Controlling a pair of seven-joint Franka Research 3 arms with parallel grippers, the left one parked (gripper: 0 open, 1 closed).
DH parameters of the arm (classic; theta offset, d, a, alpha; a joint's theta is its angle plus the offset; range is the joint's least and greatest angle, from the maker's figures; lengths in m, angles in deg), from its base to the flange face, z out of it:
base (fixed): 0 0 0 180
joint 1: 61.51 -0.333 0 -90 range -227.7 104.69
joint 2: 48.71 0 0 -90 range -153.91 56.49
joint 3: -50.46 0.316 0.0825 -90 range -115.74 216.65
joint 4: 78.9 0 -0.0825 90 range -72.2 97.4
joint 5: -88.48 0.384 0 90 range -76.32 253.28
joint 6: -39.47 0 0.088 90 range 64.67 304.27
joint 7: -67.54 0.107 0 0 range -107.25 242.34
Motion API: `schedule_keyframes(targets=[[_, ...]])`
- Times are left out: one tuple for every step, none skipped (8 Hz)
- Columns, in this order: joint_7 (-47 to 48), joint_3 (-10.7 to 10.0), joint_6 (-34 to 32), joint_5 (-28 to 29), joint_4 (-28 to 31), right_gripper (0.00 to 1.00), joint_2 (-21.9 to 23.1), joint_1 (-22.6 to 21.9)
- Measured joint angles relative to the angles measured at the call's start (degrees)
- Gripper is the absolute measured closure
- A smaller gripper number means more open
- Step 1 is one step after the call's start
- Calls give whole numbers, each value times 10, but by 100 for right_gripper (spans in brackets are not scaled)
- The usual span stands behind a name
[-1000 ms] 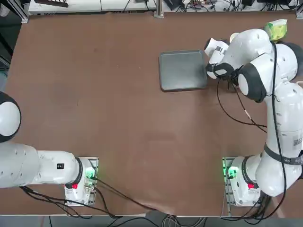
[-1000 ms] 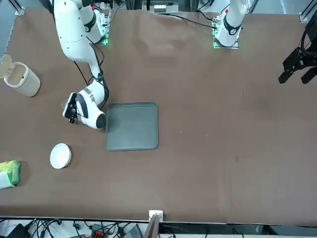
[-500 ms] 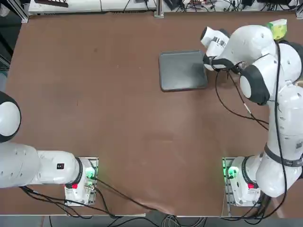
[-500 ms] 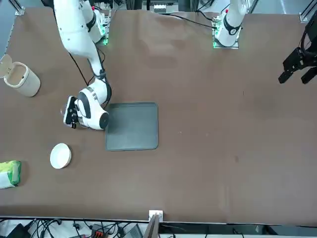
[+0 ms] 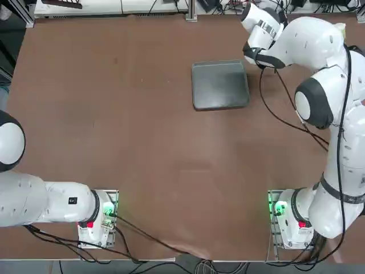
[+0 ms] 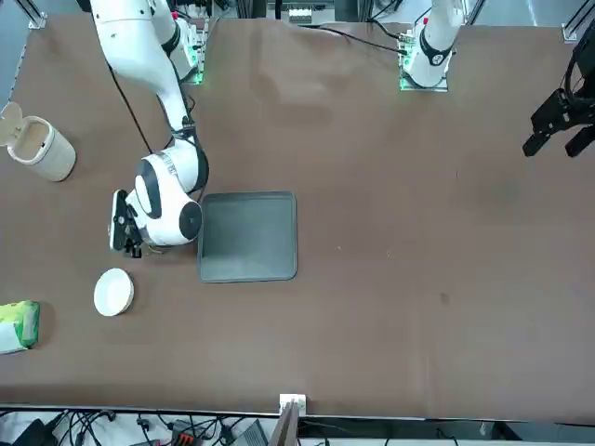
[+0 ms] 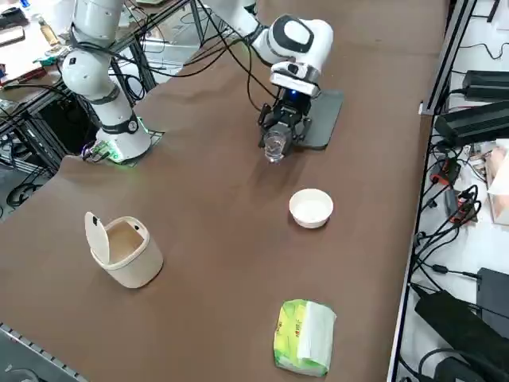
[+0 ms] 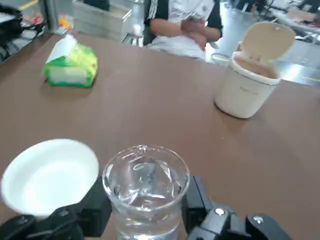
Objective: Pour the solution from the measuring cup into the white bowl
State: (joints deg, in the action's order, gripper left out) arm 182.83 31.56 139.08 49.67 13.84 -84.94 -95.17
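The measuring cup (image 8: 145,187) is a small clear cup with liquid in it, held upright. My right gripper (image 8: 146,212) is shut on it, one black finger on each side. In the right side view the gripper (image 7: 276,142) holds the cup (image 7: 274,148) over the table beside the grey tray (image 7: 326,111). The white bowl (image 7: 311,208) sits on the table a short way from the cup, apart from it. It also shows in the front view (image 6: 113,291), just beyond the gripper (image 6: 122,229), and close beside the cup in the wrist view (image 8: 50,175).
A cream cylindrical container (image 7: 123,248) with its lid flipped open stands at the table's right side. A green-yellow packet (image 7: 304,337) lies near the far right corner. The grey tray (image 6: 247,236) lies beside the gripper. A person (image 8: 182,20) sits beyond the table.
My right gripper has carried the cup away from the arm's base, along the tray's side and closer to the white bowl. The bowl, the tray and the container have stayed put.
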Motion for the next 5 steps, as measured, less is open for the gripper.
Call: schedule_keyframes(targets=[[-41, 0, 14, 21, -19, 27, -1, 4], [-85, 0, 34, 41, -33, 27, -1, 11], [-125, -1, 56, 53, -41, 27, -2, 20], [-158, -1, 78, 59, -44, 27, -3, 29], [-184, -1, 99, 63, -44, 27, -4, 39]])
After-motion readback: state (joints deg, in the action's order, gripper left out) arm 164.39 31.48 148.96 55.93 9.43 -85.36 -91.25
